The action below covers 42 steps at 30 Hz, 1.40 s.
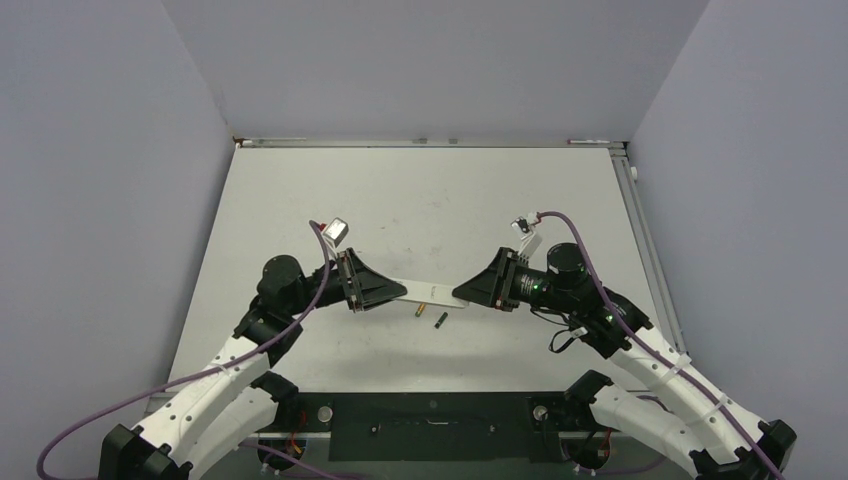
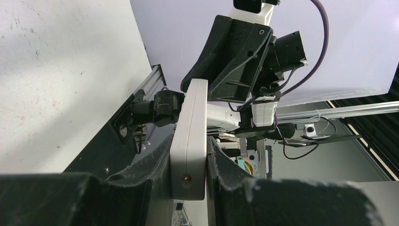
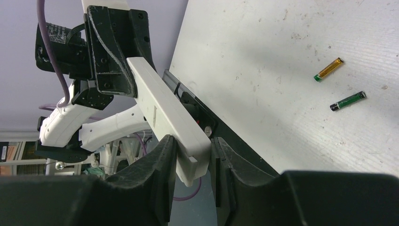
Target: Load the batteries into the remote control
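Observation:
The white remote control (image 1: 430, 291) hangs in the air between my two grippers, above the table. My left gripper (image 1: 400, 290) is shut on its left end; in the left wrist view the remote (image 2: 190, 122) sits clamped between the pads (image 2: 160, 165). My right gripper (image 1: 462, 293) is shut on the other end, and the remote (image 3: 162, 106) runs from its jaws to the left gripper (image 3: 113, 52). Two batteries lie on the table just below: a gold-orange one (image 1: 421, 311) (image 3: 328, 69) and a dark one (image 1: 439, 320) (image 3: 347, 100).
The white table (image 1: 430, 200) is walled at the back and both sides by pale panels. A metal rail (image 1: 640, 230) runs along its right edge. Purple cables (image 1: 570, 235) loop off both wrists. The arm bases stand at the near edge.

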Tool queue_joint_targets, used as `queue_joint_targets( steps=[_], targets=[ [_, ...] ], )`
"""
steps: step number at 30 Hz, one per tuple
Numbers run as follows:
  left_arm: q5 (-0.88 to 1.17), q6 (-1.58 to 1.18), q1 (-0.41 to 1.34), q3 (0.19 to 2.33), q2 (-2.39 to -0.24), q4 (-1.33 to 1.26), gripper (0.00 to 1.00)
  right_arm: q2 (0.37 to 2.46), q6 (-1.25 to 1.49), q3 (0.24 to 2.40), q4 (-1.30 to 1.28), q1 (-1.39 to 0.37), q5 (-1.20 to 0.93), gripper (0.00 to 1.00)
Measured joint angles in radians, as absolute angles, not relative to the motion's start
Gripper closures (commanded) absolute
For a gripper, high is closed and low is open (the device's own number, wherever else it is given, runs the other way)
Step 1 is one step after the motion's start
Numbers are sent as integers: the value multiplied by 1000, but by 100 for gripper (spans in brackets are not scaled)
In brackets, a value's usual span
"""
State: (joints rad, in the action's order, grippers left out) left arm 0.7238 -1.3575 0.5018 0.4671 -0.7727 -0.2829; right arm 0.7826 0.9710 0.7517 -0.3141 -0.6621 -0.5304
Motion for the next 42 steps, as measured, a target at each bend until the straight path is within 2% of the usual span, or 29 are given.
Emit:
queue_joint_targets(
  steps=[7, 21, 26, 31, 42],
  targets=[
    [739, -1329, 500, 491, -784, -261, 100, 786, 943, 782, -366, -664, -523, 91],
    [719, -1292, 475, 494, -797, -174, 100, 786, 879, 793, -482, -664, -444, 91],
    [719, -1293, 475, 494, -797, -174, 100, 786, 890, 793, -465, -664, -444, 84],
    [719, -1293, 474, 494, -797, -174, 100, 786, 898, 793, -455, -664, -443, 73],
    [720, -1301, 467, 494, -797, -180, 100, 772, 891, 797, -465, -665, -419, 65]
  ],
)
